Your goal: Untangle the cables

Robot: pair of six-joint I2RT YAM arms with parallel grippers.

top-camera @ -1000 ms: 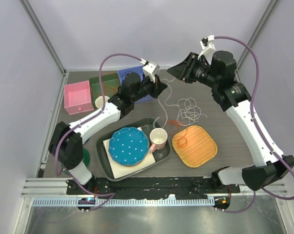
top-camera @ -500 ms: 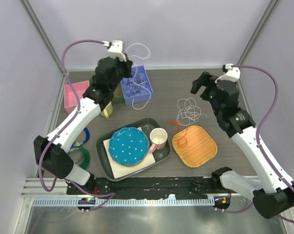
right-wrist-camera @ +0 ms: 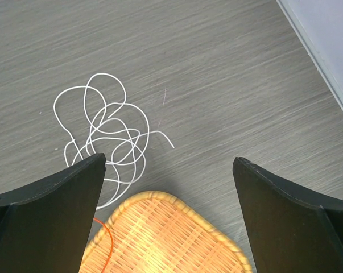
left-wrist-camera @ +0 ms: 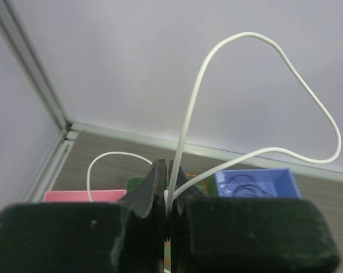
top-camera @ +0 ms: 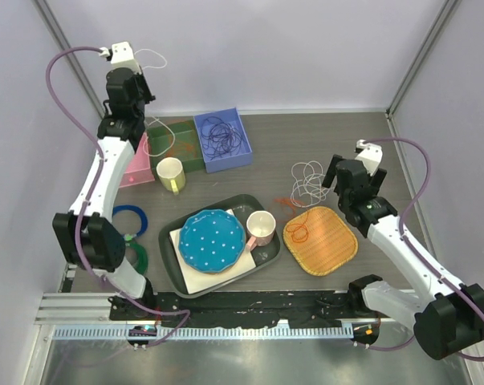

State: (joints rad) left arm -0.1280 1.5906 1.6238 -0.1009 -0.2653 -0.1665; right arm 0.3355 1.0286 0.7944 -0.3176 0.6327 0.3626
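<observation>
Both my arms have shifted in the last half second: my left has swung up into the far left corner with a white cable in tow, and my right has sunk back toward the basket.

From above, my left gripper (top-camera: 143, 87) hangs high over the pink bin (top-camera: 139, 170). The white cable (top-camera: 153, 56) loops out beside it and trails down toward the green bin (top-camera: 181, 128). My right gripper (top-camera: 344, 173) sits just beside the white tangle (top-camera: 310, 183) on the table, near the basket (top-camera: 334, 249) where an orange cable (top-camera: 298, 233) lies. Dark cables (top-camera: 221, 135) rest in the blue bin (top-camera: 243, 144).

At my left wrist, my fingers (left-wrist-camera: 151, 187) are pressed together on the white cable (left-wrist-camera: 188, 114), which bows up in a big loop and returns to the pinch. A second arc drops left over the pink bin (left-wrist-camera: 86, 195). The strand is thin and springy, so I judge it could slide out, or its free end could catch the dark cables (left-wrist-camera: 245, 183) and drag them along.

At my right wrist, my fingers (right-wrist-camera: 74, 187) stand wide apart, holding nothing. The white tangle (right-wrist-camera: 106, 133) lies ahead to the left, just beside the basket (right-wrist-camera: 177, 227). If I close on the heap carelessly, I may pinch several loops and pull the knot tighter, or hook the orange cable (right-wrist-camera: 107, 238).
</observation>
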